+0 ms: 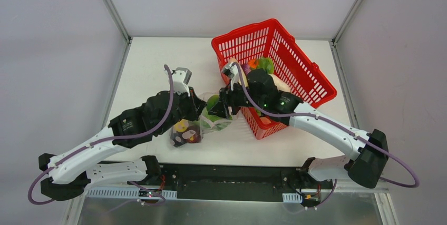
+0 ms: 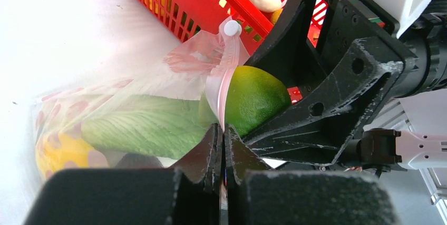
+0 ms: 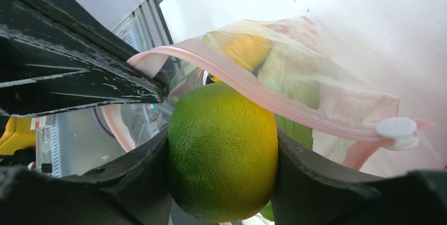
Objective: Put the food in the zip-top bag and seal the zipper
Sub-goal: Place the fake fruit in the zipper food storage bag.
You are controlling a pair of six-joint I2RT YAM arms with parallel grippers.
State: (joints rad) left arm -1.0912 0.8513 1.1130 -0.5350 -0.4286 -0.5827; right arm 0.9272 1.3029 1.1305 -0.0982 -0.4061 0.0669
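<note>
White bench, grey walls. Left claw is clenched on the zipper edge of the zip-top bag, holding its mouth apart. Right claw grasps 1 green citrus at that mouth. The bag interior lies directly ahead, beyond the fruit.

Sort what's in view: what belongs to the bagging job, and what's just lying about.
Job: zip-top bag, zipper, green fruit in the right gripper, left gripper pinching the bag's mouth, food in the basket.
Just there: red basket, table.
</note>
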